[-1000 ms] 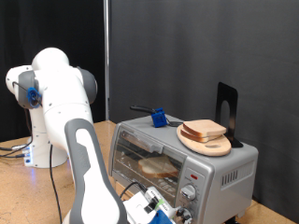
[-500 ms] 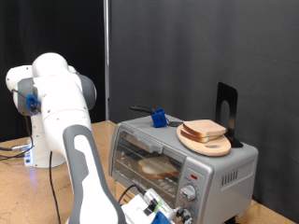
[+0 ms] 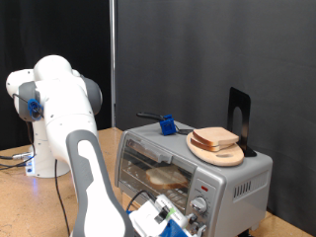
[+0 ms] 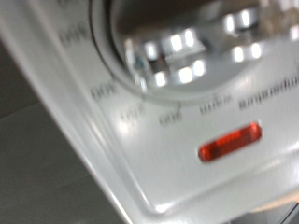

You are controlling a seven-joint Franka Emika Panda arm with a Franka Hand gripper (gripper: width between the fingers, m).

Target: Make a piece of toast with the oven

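One piece of toast [image 3: 166,177] lies inside the oven [image 3: 233,178]; the gripper [image 3: 170,219] hovers before its knobs [image 3: 198,204], finger spread unclear.

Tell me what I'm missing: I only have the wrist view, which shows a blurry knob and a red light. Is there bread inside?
Observer: Yes. Through the glass door of the oven, a piece of toast lies on the rack.
Operator: Is there any other bread?
Observer: Two stacked slices sit on a round wooden plate on top of the oven.
Operator: Where is the claw?
Observer: The claw is low at the oven's front, right by the knobs on the control panel.
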